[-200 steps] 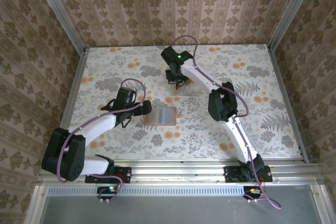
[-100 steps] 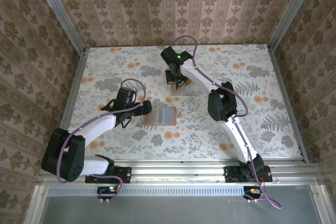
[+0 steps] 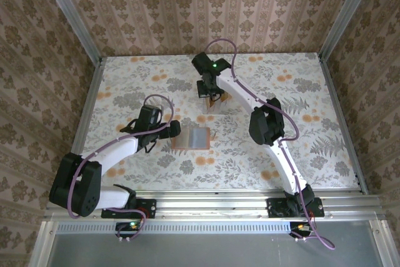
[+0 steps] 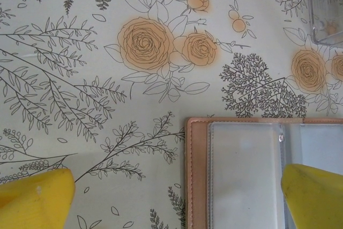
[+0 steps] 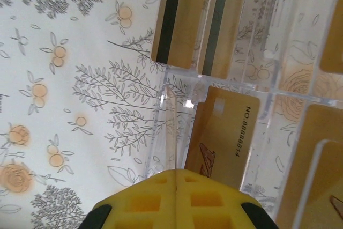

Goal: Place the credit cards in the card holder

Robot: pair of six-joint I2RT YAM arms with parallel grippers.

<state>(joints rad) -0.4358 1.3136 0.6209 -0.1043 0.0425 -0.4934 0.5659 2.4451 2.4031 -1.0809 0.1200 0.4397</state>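
The holder (image 3: pixel 191 137) lay open near the middle of the tabletop (image 3: pixel 312 92), with the left gripper (image 3: pixel 170 130) at its left edge. Behind it, toward the far edge, stood the stand (image 3: pixel 213 106). Cards (image 5: pixel 187 20) sat upright in its slots, and the right gripper (image 3: pixel 210 94) hung over it.

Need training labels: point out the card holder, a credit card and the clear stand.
card holder (image 4: pixel 197 175): left wrist view, salmon left border.
credit card (image 5: pixel 228 132): right wrist view, numbered gold face.
clear stand (image 5: pixel 168 111): right wrist view, upright wall edge.
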